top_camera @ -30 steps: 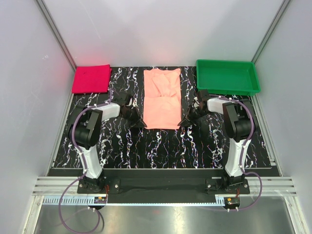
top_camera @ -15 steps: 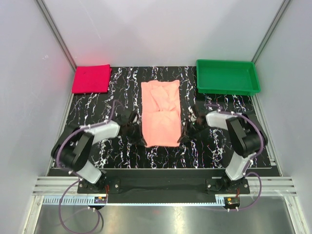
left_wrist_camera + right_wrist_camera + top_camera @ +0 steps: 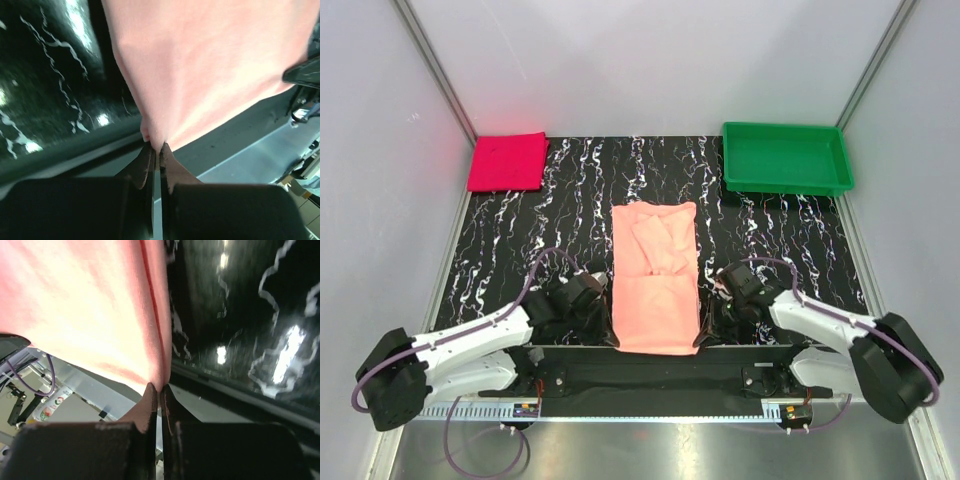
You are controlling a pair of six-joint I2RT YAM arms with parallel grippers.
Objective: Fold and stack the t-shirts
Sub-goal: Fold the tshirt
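Note:
A salmon-pink t-shirt [image 3: 656,275], folded into a long strip, lies lengthwise on the black marbled table, its near end at the front edge. My left gripper [image 3: 609,333] is shut on its near left corner, and the pink cloth [image 3: 200,65] runs up from the pinched tips [image 3: 156,147]. My right gripper [image 3: 705,331] is shut on the near right corner, the cloth [image 3: 90,310] stretching away from its tips [image 3: 160,386]. A magenta-red t-shirt [image 3: 506,161] lies folded at the far left corner.
A green plastic tray [image 3: 786,157] stands at the far right corner. White walls close in the table on three sides. Both arms lie low and stretched along the front edge [image 3: 570,352], with the metal rail just in front of it.
Both grippers have pulled the pink shirt's near end toward the front edge. The whole strip has slid nearer, away from the back, and both arms have folded down low.

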